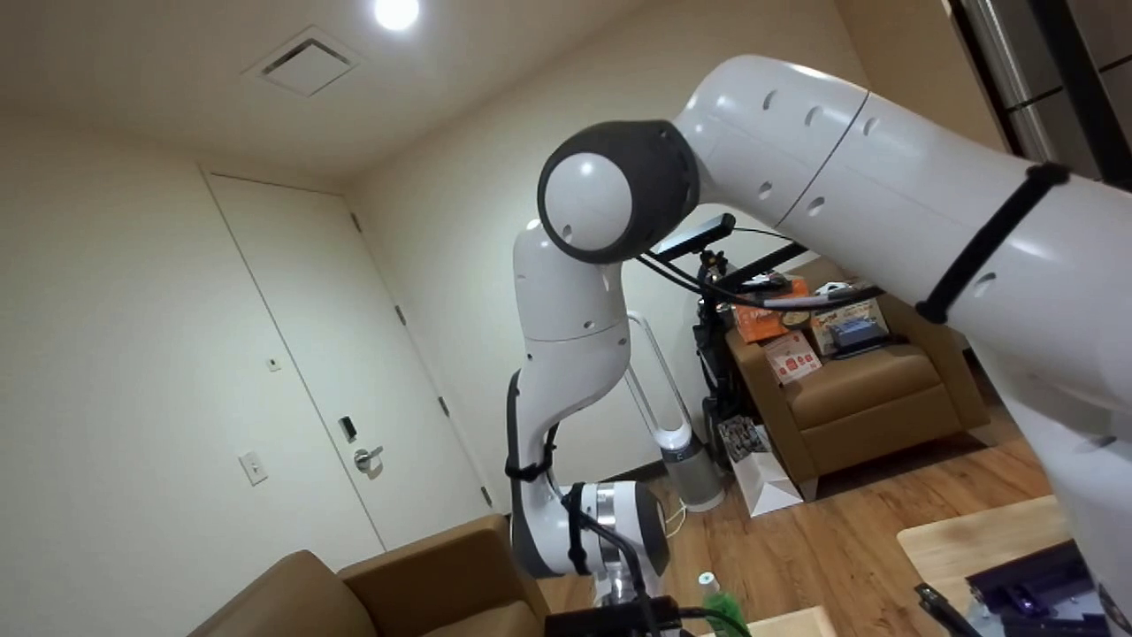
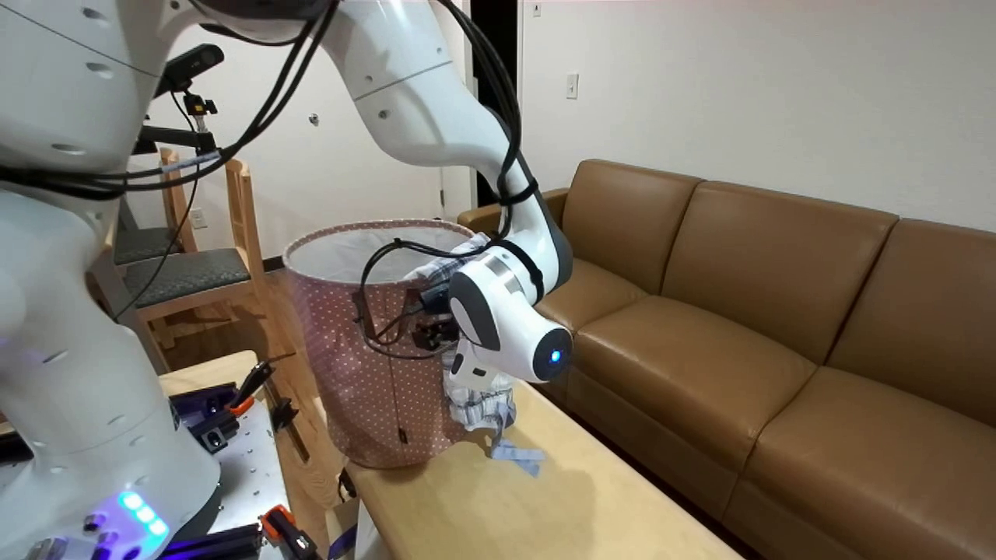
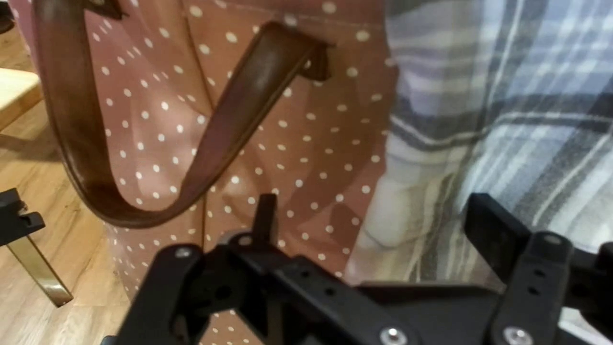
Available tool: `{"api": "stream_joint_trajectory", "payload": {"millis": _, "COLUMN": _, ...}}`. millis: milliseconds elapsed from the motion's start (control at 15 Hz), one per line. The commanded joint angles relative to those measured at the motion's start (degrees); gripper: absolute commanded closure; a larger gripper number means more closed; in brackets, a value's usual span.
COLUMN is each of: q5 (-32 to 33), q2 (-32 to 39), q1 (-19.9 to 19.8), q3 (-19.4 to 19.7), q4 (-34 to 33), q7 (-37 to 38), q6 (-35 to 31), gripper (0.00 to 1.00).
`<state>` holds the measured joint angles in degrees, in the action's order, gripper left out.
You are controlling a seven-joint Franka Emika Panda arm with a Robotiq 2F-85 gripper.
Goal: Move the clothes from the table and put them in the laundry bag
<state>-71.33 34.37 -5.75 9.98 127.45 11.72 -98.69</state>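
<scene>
The laundry bag [image 2: 350,373] is dusty pink with white dots and stands at the far end of the table [image 2: 498,505], its mouth open. A plaid grey, white and blue cloth [image 2: 478,404] hangs over the bag's rim and down its outside to the table, where a light blue strip lies. In the wrist view, the bag [image 3: 306,143] with its brown handle is at left and the cloth [image 3: 527,120] at right. My gripper [image 3: 373,211] is open, its fingers apart in front of the bag's side and the cloth. Contact cannot be told. The arm hides part of the cloth.
A brown sofa [image 2: 700,311] runs along the table's far side. Wooden chairs [image 2: 187,264] stand behind the bag. The robot's base plate [image 2: 257,459] with tools is beside the table. A green bottle [image 1: 725,610] shows in an exterior view.
</scene>
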Motion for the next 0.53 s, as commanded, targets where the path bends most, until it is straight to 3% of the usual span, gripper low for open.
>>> {"api": "stream_joint_trajectory", "payload": {"millis": 0, "q5": 1.2, "q2": 4.7, "q1": -0.2, "q3": -0.5, "q4": -4.0, "q7": 3.5, "q6": 1.0, "gripper": 0.0}}
{"api": "stream_joint_trajectory", "payload": {"millis": 467, "q5": 2.2, "q2": 8.1, "q1": 1.0, "q3": -0.3, "q4": -6.8, "q7": 5.8, "q6": 0.0, "gripper": 0.0}}
